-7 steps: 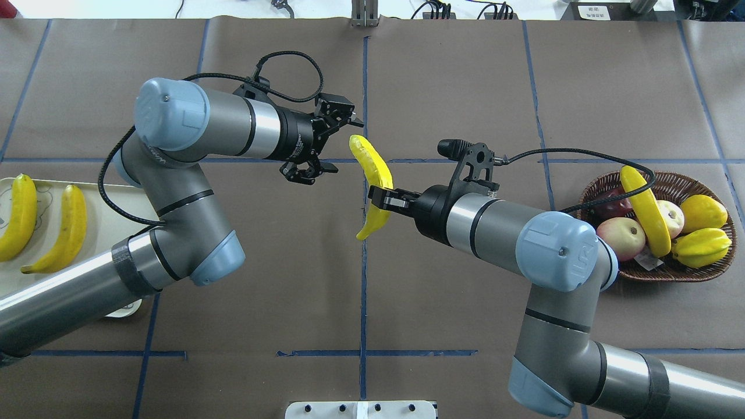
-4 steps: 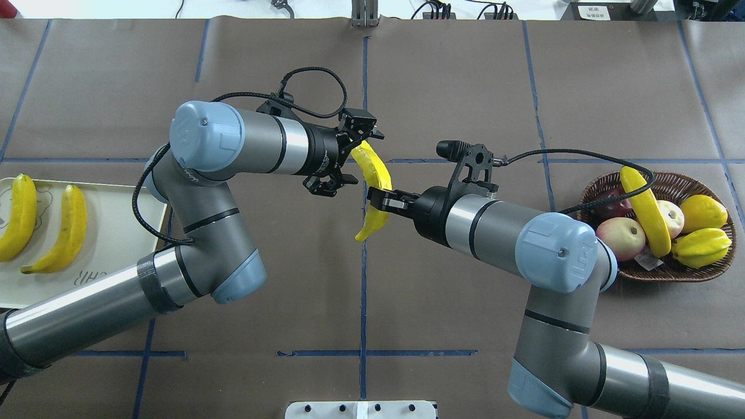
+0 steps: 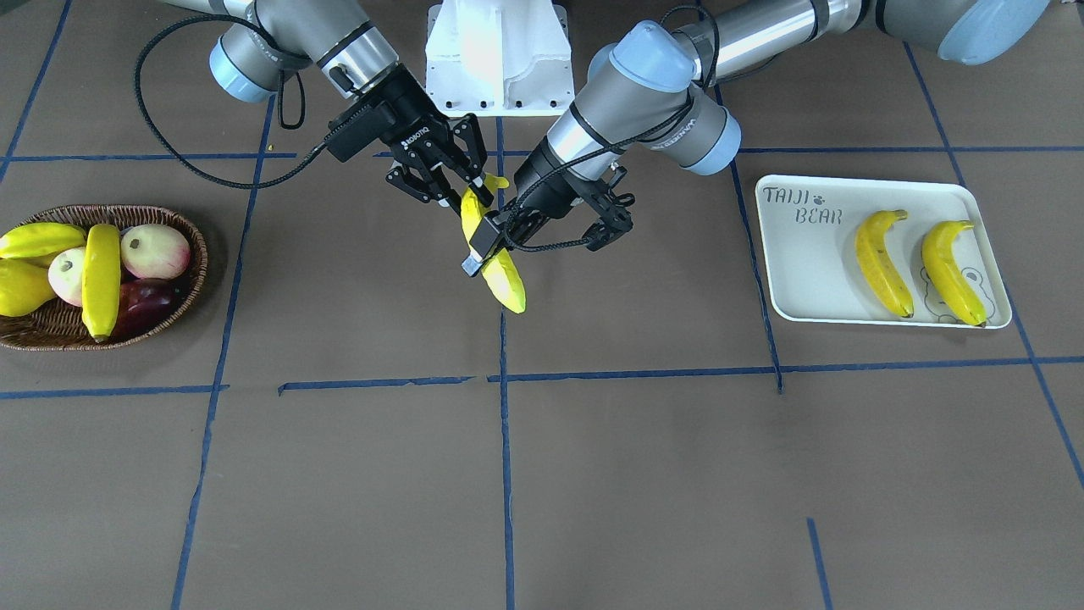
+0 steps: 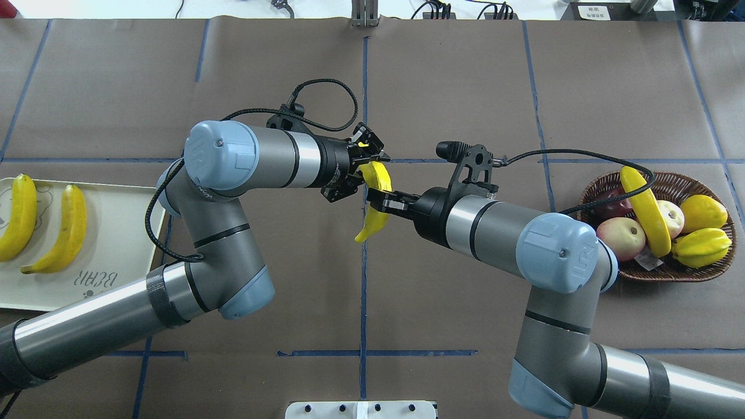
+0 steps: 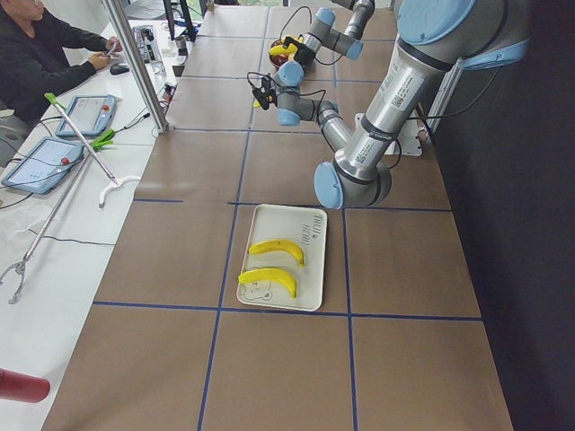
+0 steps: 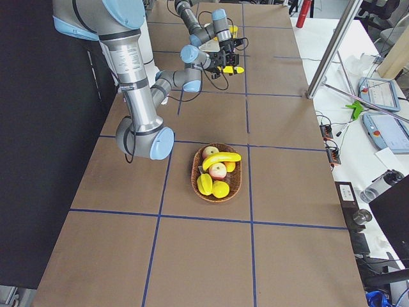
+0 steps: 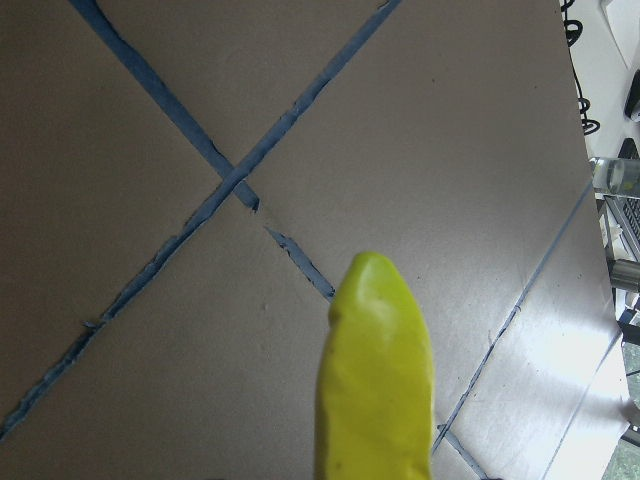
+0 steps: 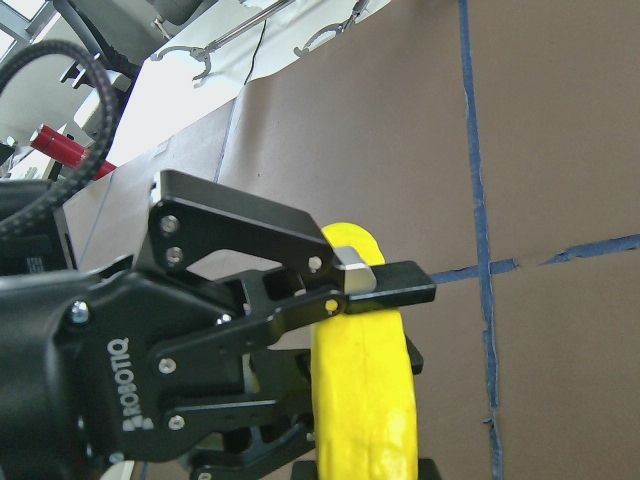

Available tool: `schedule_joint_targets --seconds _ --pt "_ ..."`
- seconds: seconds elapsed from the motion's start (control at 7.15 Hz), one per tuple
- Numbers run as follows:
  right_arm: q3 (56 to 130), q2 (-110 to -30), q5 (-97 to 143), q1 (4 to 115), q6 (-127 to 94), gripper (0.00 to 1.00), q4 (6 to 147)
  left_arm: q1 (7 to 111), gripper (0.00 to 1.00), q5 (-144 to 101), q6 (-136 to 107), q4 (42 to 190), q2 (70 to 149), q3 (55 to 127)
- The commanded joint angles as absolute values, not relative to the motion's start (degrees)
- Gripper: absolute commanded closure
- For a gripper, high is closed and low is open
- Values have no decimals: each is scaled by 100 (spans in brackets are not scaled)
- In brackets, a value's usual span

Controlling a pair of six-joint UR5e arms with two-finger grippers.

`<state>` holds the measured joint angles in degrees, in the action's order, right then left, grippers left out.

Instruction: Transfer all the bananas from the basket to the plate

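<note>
Brown paper covers the worktop point(image 4: 454, 87). Above it we see the right gripper point(image 4: 379, 199) clamped on the middle of one banana point(image 4: 373, 220), while the left gripper point(image 4: 369, 171) (half open) straddles its upper end. Well right of the right gripper, a second banana point(image 4: 645, 212) lies across the basket point(image 4: 687, 181); two bananas point(image 4: 61, 230) rest on the plate point(image 4: 116, 233), well left of the left gripper.

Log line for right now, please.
phase: mid-air handover; right gripper: shut on banana; left gripper: open around its far end; plate: two bananas; basket: one banana
</note>
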<state>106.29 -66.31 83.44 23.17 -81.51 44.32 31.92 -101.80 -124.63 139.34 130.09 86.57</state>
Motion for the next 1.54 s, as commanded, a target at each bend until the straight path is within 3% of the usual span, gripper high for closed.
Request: schedule_joint_targets --seconds 0.0,0.14,0.7,0.98,1.26,1.4 --pt "10661 -6610 8376 2303 -8165 40 4447 3234 100 -10169 -12533 13939 13008 8692" --pt "10713 -6601 8367 2303 -8182 1 4447 3234 100 -10178 -12559 13922 13017 8710" --pt "11011 -6653 8516 2346 -8191 0 4534 3322 100 -10274 -12490 13783 12911 8719" --pt "12063 -6680 8952 2599 -8183 0 6240 3820 100 -10991 -11915 12802 12063 9723" --pt "12287 -6793 10451 3624 -8104 0 6889 3937 100 -11075 -10124 11564 10800 11069" --pt "12278 -6985 11277 4274 -7877 0 7056 3955 100 -10987 -9438 11471 10080 11292"
